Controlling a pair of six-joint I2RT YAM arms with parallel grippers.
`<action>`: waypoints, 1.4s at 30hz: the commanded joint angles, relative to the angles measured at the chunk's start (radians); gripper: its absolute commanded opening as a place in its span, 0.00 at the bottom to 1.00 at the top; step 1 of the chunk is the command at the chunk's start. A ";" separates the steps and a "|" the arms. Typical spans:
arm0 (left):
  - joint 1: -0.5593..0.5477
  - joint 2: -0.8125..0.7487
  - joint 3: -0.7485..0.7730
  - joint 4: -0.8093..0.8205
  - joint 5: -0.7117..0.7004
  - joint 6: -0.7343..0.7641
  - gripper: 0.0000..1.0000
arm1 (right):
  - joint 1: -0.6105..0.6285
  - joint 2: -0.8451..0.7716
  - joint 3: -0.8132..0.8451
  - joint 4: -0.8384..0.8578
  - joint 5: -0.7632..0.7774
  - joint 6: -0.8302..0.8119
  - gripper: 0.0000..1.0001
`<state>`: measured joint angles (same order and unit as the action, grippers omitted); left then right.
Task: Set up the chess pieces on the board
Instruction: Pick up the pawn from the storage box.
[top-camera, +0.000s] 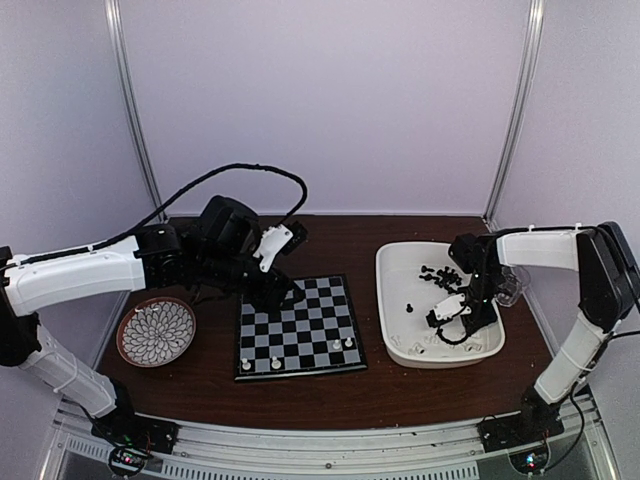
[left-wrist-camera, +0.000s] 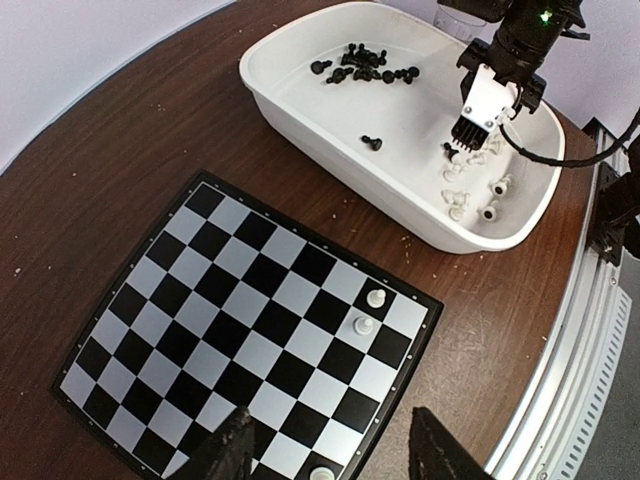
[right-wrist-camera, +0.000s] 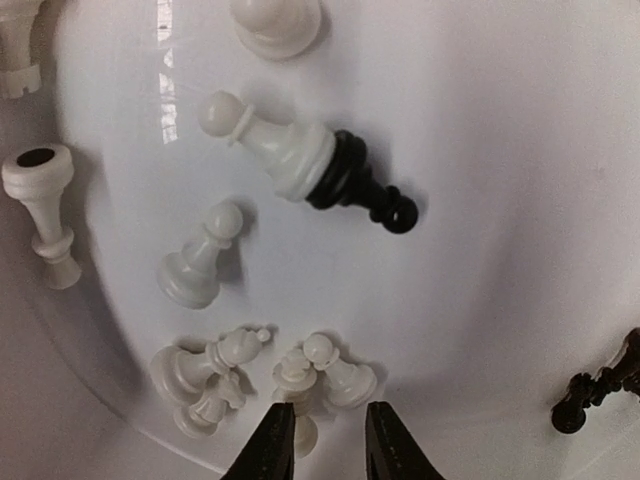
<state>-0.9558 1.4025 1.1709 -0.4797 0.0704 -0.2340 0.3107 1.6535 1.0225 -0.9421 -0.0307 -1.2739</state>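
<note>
The board (top-camera: 300, 300) lies mid-table with several white pieces on its near rows (top-camera: 275, 363), three of which show in the left wrist view (left-wrist-camera: 364, 324). My left gripper (top-camera: 283, 292) hovers over the board, open and empty; its fingertips (left-wrist-camera: 235, 450) frame part of the board's near edge. My right gripper (top-camera: 447, 318) is down in the white tray (top-camera: 400, 270), open and holding nothing (right-wrist-camera: 330, 445). Two lying white pieces (right-wrist-camera: 325, 375) are just ahead of its fingertips. More white pieces (right-wrist-camera: 195, 265) and a black piece (right-wrist-camera: 360, 190) lie around.
Several black pieces (top-camera: 440, 272) are heaped at the tray's far side (left-wrist-camera: 365, 65), with one black pawn (left-wrist-camera: 372, 142) apart from them. A round patterned plate (top-camera: 155, 332) sits left of the board. A clear cup (top-camera: 510, 285) stands by the tray's right rim.
</note>
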 joint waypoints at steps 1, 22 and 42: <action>-0.003 -0.009 0.010 0.025 -0.006 -0.010 0.53 | 0.019 0.035 -0.008 0.039 0.026 -0.058 0.28; -0.002 0.003 0.004 0.039 0.003 -0.026 0.53 | 0.037 0.103 0.008 0.040 -0.048 -0.033 0.31; -0.003 0.037 0.033 0.057 0.024 -0.017 0.53 | -0.015 0.123 0.100 -0.033 -0.166 0.074 0.07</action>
<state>-0.9558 1.4197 1.1709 -0.4706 0.0727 -0.2535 0.3286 1.7634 1.0824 -0.9218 -0.0883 -1.2304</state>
